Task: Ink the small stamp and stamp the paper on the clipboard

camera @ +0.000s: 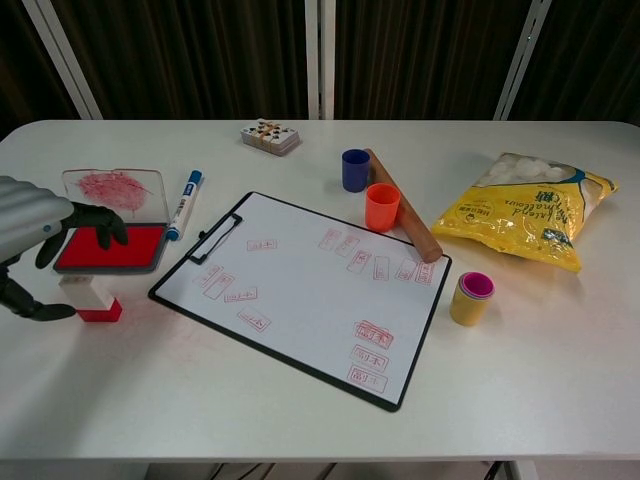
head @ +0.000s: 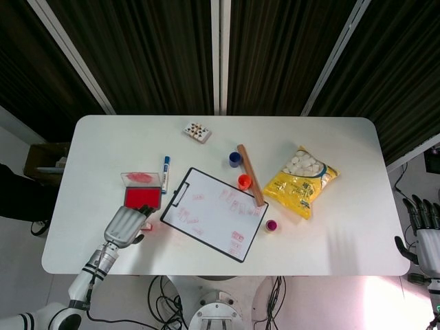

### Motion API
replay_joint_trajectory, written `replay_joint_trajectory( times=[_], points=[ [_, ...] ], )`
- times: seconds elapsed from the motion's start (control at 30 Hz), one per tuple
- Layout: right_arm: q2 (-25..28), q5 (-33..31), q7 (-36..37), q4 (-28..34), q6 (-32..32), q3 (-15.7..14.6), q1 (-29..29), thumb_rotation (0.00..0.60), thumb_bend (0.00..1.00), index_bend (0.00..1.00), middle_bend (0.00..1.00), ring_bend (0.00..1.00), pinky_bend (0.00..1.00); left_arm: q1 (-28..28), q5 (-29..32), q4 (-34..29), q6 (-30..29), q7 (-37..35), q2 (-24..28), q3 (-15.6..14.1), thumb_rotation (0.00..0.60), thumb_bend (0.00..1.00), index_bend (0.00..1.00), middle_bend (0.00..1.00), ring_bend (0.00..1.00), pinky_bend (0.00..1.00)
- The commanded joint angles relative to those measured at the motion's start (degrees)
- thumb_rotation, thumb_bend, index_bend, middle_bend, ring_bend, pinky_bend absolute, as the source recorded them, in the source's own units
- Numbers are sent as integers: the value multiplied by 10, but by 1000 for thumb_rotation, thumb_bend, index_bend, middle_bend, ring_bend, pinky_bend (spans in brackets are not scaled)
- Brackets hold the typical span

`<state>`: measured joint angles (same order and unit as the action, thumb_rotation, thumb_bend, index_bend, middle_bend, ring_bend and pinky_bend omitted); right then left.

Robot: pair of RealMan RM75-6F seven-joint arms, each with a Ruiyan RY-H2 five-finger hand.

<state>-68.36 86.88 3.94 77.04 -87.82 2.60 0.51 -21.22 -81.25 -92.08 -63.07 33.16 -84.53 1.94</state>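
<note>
The small stamp [camera: 88, 298], white with a red base, stands upright on the table just in front of the open red ink pad [camera: 110, 247]. My left hand [camera: 40, 240] hovers beside and over it. Its dark fingers [camera: 95, 220] are spread above the pad's near edge, its thumb lies low to the stamp's left, and it holds nothing. In the head view the left hand [head: 127, 223] covers most of the stamp. The clipboard [camera: 300, 290] holds white paper with several red stamp marks. My right hand [head: 426, 234] hangs open off the table's right edge.
A blue marker [camera: 183, 205] lies between the ink pad and the clipboard. Behind the clipboard stand a blue cup [camera: 355, 170] and an orange cup [camera: 382, 207], with a wooden stick [camera: 410, 215] beside them. A yellow snack bag [camera: 525, 210], a yellow-pink cup [camera: 472, 298] and a card deck [camera: 270, 136] are also here.
</note>
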Motion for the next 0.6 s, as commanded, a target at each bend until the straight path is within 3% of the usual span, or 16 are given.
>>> replay_joint_trajectory(
  times=[0.03,0.6],
  points=[
    [0,0,0,0,1,0,0,600,241,0,0,0,0,-5,4,13,2,-1,-7,-3,600,195,309,348,608,799],
    [-4,0,0,-2,12,-1,5,600,241,0,0,0,0,-16,2,50,0,-26,-17,-16,600,293,442,444,625,803]
  ],
)
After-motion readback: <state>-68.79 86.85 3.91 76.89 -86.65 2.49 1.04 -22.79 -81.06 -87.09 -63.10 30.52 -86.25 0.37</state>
